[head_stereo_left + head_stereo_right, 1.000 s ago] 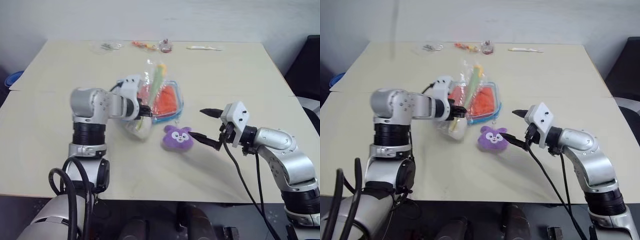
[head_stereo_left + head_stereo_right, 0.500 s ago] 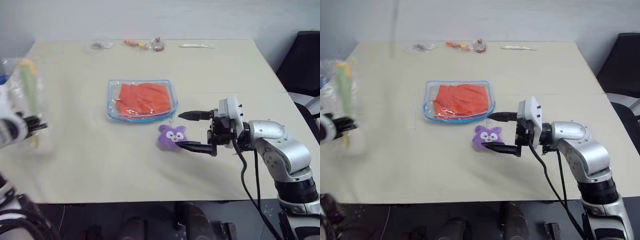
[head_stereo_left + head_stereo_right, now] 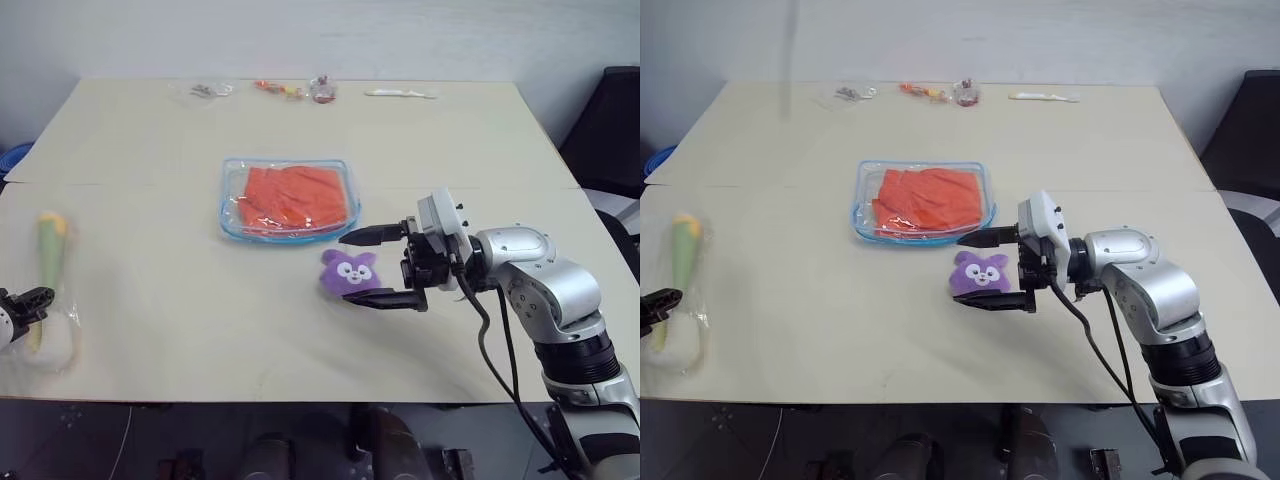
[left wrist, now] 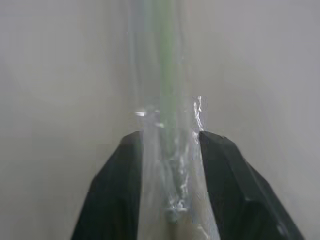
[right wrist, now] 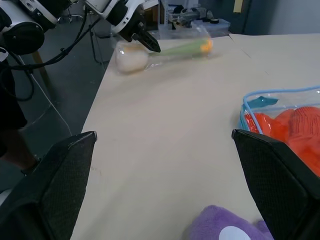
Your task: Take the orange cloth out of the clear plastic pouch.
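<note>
**Mid-table: cloth sealed in pouch, tools apart**

Near the table's centre lies the clear plastic pouch [image 3: 289, 200], flat, rectangular, with rounded corners and light blue trim. The orange cloth [image 3: 290, 197] sits inside it, bright, soft and heavily folded, covering nearly the whole pouch area. Bare table [image 3: 180, 290] surrounds the pouch on its left and far sides. Just beside its near right corner stands a small purple plush bunny [image 3: 349, 272]. The right tool [image 3: 360, 268] brackets the bunny, its two black fingers spread wide, one near the pouch edge, one on the near side; nothing is gripped. At the left table edge the left tool [image 4: 167, 150] has its fingers either side of a crinkled clear wrapper [image 3: 676, 300] containing a yellow-green stick; whether they clamp it cannot be told. Small items [image 3: 300, 90] line the far edge.
</note>
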Controlling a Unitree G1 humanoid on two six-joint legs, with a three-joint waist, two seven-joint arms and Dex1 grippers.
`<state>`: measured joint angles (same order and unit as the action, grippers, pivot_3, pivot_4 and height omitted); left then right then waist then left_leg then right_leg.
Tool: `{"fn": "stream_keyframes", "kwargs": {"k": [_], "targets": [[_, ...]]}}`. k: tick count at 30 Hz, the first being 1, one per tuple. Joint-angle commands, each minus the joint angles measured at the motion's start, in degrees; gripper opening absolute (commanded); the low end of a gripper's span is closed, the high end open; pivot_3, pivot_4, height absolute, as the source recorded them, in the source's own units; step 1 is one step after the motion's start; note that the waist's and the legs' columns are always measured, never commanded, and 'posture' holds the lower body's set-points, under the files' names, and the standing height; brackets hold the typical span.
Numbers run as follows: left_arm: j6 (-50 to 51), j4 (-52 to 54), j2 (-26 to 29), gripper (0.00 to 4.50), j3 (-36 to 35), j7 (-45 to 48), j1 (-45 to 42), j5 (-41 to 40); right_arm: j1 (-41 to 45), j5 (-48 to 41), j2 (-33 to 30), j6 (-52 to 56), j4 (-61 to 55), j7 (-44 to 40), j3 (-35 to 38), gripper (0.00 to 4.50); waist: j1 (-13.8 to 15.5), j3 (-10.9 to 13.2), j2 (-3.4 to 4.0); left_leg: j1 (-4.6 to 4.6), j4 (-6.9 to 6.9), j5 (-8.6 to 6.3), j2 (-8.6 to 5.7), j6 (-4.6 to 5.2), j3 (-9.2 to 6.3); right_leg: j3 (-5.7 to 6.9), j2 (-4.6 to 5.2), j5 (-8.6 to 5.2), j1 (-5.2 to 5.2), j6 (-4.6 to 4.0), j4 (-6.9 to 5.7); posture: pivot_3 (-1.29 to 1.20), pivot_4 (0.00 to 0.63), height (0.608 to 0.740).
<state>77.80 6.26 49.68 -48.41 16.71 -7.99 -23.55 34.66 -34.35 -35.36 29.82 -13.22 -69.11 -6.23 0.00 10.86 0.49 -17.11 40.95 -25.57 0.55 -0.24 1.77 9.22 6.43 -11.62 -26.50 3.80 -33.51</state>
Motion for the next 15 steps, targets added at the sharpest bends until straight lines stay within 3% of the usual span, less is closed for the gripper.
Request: {"fn": "stream_keyframes", "kwargs": {"k": [1, 4, 11, 15], "targets": [[-2.1, 1.0, 3.8, 3.2, -3.5, 1.5, 2.4, 1.7, -0.6, 0.2, -0.8, -1.0, -1.0, 0.9, 2.1, 4.5, -0.1, 0.0, 0.0, -0.01, 0.0, -0.01, 0.02, -0.01, 0.0, 0.01, -0.02, 0.0, -0.01, -0.02, 0.0, 0.0, 0.15, 0.74], [-3.5, 1.5, 7.7, 4.16, -7.1, 6.0, 2.7, -0.1, -1.9, 0.6, -1.2, -1.1, -1.6, 2.0, 2.8, 4.5, -0.2, 0.0, -0.03, -0.01, 0.01, -0.05, 0.13, -0.09, 0.01, -0.01, -0.09, -0.02, -0.06, -0.1, -0.02, 0.0, 0.15, 0.74], [-10.6, 9.2, 15.6, 4.16, -9.3, 25.9, 2.7, -10.3, -4.4, 1.1, -2.3, -1.0, -3.2, 4.3, 4.5, 4.5, 0.1, 0.0, 0.02, -0.03, 0.03, -0.1, 0.12, -0.08, 0.03, -0.01, -0.02, -0.05, -0.09, -0.16, -0.04, 0.0, 0.15, 0.74], [-21.0, 11.1, 18.4, 4.16, 1.4, 30.1, -0.4, -10.0, -5.6, 1.2, -2.6, -0.9, -4.3, 5.8, 5.1, 4.5, -0.1, 0.1, 0.1, 0.01, 0.01, -0.12, 0.14, -0.1, 0.09, -0.05, -0.04, -0.06, -0.09, -0.18, -0.05, 0.0, 0.15, 0.74]]}}
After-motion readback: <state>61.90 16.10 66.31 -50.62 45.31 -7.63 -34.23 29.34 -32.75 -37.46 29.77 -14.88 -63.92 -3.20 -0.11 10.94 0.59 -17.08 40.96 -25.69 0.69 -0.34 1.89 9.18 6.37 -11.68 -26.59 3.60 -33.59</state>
